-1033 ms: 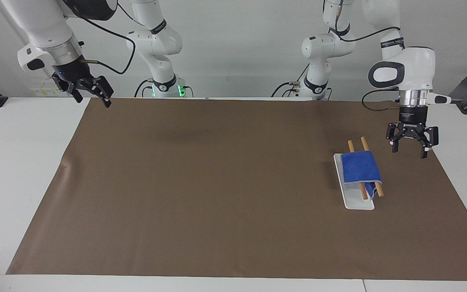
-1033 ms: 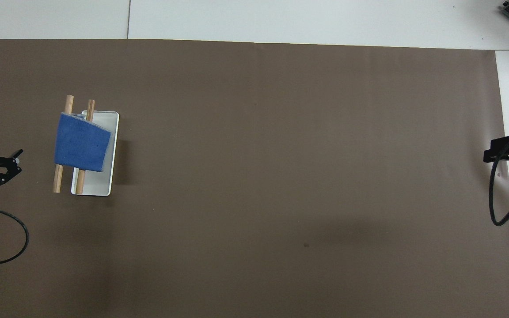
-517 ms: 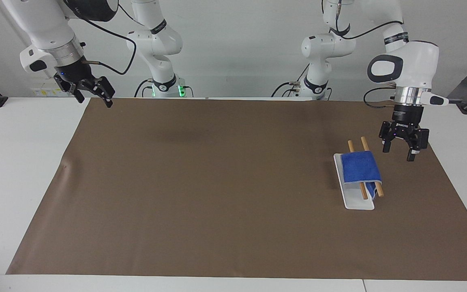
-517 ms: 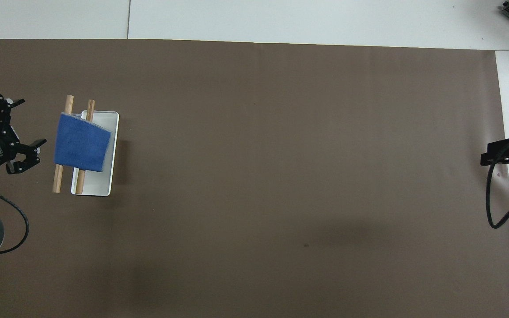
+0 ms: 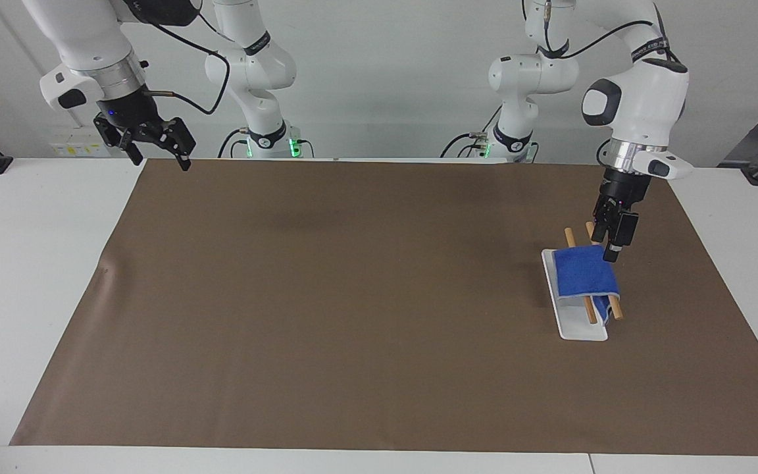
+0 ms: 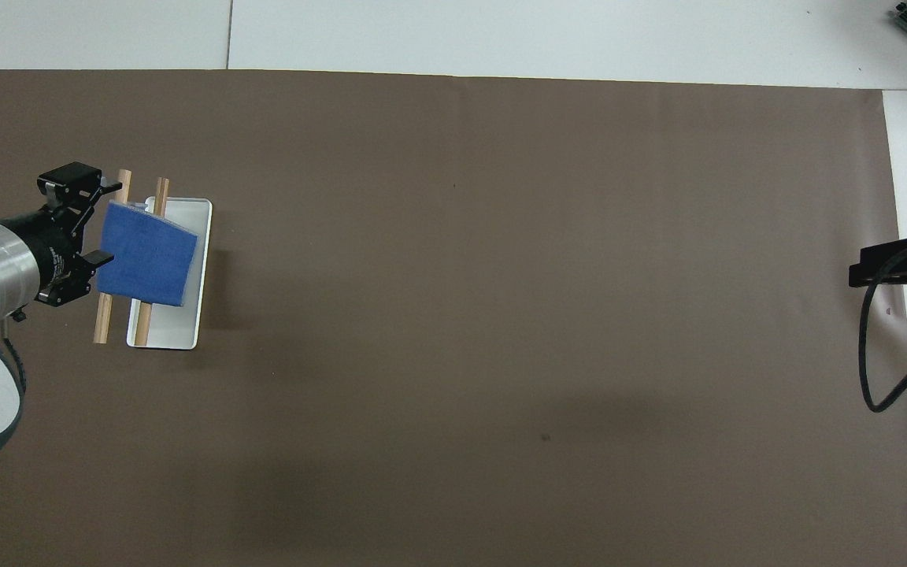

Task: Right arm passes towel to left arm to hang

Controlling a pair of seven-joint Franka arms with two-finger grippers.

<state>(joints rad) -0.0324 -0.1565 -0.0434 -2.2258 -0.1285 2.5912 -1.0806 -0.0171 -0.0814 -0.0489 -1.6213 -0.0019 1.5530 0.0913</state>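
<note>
Facing view: soft blue towel [image 5: 585, 273] drapes two wooden dowels [image 5: 591, 309] over a white tray [image 5: 580, 327], toward the left arm's end; left end effector [image 5: 612, 247] hovers over its edge, spread unclear. Overhead view: left end effector [image 6: 95, 240] spread beside the towel [image 6: 146, 253]; right end effector [image 6: 886, 264] waits, fingers unreadable, brown mat [image 6: 501, 315] covering the desk [image 6: 501, 35].

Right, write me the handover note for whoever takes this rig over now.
Left gripper: fingers open, high at the edge of the towel, over the wooden rods. Whether it touches the cloth cannot be told.
Right gripper: fingers open, holding nothing, waiting in the air over the mat's edge at the right arm's end.
Towel: draped over both rods on the white stand, at the left arm's end of the table.
Done: the towel already hangs.
Left: probably nothing but to check the drape; watch that the left gripper does not drag the towel off.
</note>
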